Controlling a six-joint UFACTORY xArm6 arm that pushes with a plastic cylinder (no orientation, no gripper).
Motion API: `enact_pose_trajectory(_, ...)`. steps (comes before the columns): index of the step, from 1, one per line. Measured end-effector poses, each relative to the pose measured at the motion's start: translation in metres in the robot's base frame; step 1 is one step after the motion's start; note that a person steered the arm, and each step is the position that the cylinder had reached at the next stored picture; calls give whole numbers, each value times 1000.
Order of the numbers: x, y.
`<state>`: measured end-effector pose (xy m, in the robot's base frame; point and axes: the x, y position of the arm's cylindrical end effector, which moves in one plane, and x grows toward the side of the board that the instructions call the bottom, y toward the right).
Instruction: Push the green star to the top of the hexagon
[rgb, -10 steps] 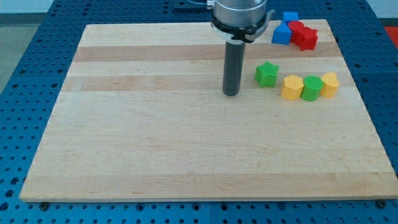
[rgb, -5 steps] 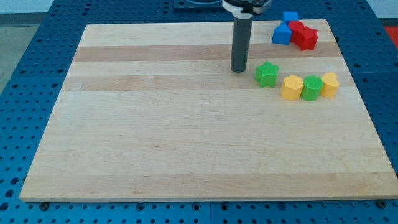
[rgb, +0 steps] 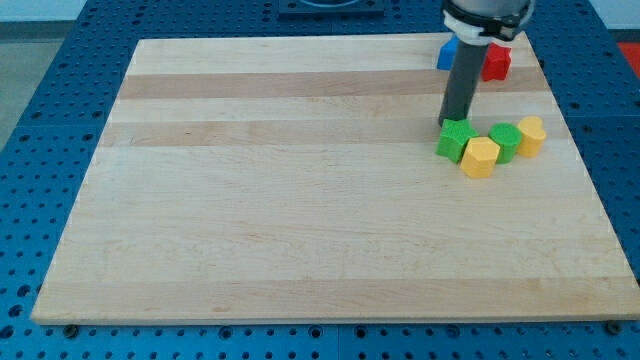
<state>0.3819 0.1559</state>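
The green star (rgb: 457, 141) lies on the wooden board (rgb: 300, 200) at the view's right, touching the yellow hexagon (rgb: 481, 157) on the hexagon's upper left. My tip (rgb: 455, 122) stands right at the star's top edge, touching it. A second green block (rgb: 505, 141) sits right of the yellow hexagon, and another yellow block (rgb: 531, 135) sits right of that.
A blue block (rgb: 447, 54) and a red block (rgb: 495, 62) lie near the board's top right corner, partly hidden behind the rod. A blue pegboard table (rgb: 40, 120) surrounds the board.
My tip has moved right, from the star's upper left to its top. The green star has shifted right and down against the yellow hexagon, which has moved down and right.
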Motion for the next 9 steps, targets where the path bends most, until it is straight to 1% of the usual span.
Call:
enact_pose_trajectory(2,6,18)
enact_pose_trajectory(3,-1,17)
enact_pose_trajectory(6,-8,-11)
enact_pose_trajectory(7,-2,-19)
enact_pose_trajectory(8,23,-19)
enact_pose_trajectory(9,35,-19)
